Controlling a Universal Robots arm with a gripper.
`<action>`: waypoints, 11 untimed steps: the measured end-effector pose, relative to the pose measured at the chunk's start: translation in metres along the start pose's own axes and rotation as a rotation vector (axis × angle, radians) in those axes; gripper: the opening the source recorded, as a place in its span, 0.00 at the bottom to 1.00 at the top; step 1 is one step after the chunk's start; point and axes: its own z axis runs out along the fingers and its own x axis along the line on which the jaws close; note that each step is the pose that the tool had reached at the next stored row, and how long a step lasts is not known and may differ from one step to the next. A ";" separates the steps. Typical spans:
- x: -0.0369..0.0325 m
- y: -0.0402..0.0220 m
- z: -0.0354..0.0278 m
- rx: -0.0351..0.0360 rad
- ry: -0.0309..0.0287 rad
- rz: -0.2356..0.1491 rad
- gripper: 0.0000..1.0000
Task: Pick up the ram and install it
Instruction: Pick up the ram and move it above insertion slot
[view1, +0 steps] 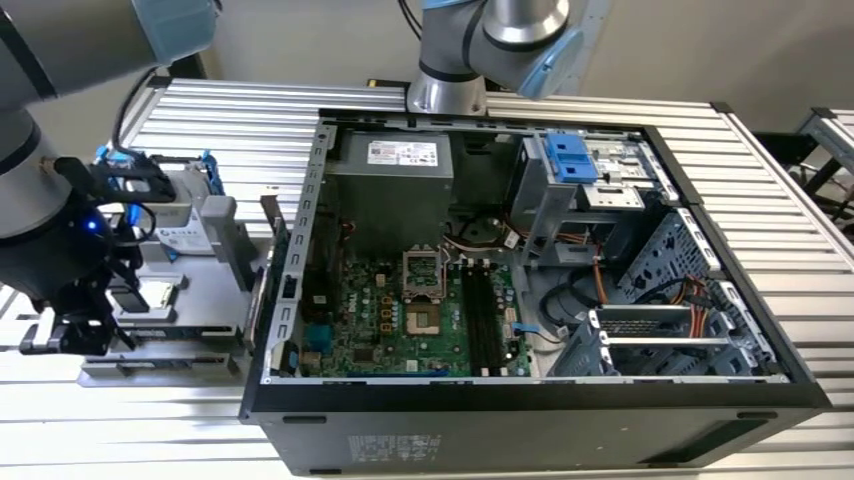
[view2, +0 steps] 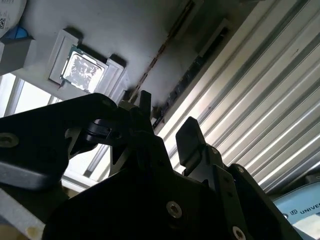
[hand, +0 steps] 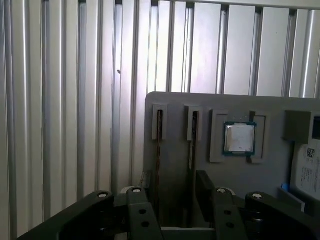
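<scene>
Two ram sticks stand on edge in narrow slots of a grey holder tray (hand: 270, 102). In the first wrist view they show as thin dark strips, one ram (hand: 159, 131) beside the other (hand: 193, 137). In the second wrist view one ram edge (view2: 156, 59) runs toward the fingertips. My gripper (hand: 175, 189) (view2: 167, 117) hangs just above the tray, open, with its black fingers (hand: 204, 186) on either side of the strips and nothing held. In the exterior view the gripper (view1: 80, 335) is at the left, over the tray beside the computer case.
A processor chip (hand: 240, 138) (view2: 82, 70) lies in a tray pocket next to the ram slots. A hard drive with a blue bracket (view1: 187, 220) sits on the same tray. The open computer case (view1: 534, 405) holds the motherboard with long black slots (view1: 481, 320). A ribbed metal table (view1: 774, 180) lies underneath.
</scene>
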 end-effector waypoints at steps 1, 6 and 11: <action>0.0001 0.0000 0.0013 -0.0001 0.0001 0.000 1.00; 0.0014 -0.0001 0.0075 -0.0001 0.0001 0.000 1.00; 0.0054 0.0000 0.0130 -0.0001 0.0001 0.000 1.00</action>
